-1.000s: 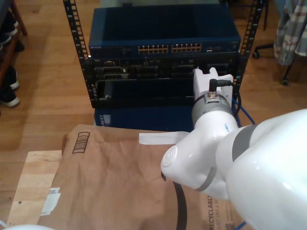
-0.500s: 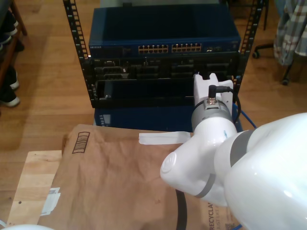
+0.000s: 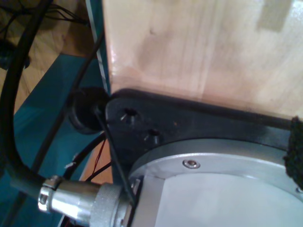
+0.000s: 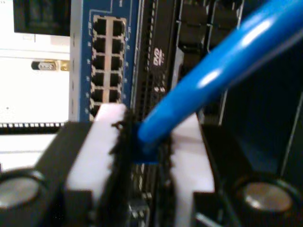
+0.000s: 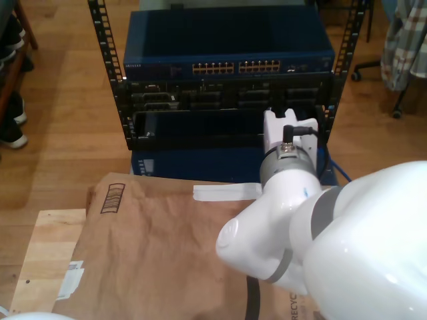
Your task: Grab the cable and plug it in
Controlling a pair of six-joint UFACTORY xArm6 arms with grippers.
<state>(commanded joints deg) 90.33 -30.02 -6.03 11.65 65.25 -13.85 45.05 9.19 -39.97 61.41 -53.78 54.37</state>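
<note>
The blue Ethernet cable [image 4: 208, 78] sits pinched between the fingers [image 4: 97, 151] of my second gripper [image 4: 142, 151], its length slanting back from the switch's port block [image 4: 106, 66] just ahead; whether my first gripper's fingers are spread, I cannot tell.

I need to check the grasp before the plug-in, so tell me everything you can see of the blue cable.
The cable is thin, bright blue and glossy, like smooth plastic. In the second wrist view it is pinched between the dark-lined white fingers of my second gripper, and slants away in front of the rack's switch ports. Its plug is hidden. In the exterior view a short blue stretch shows beside the arm at the exterior view's right.
</note>
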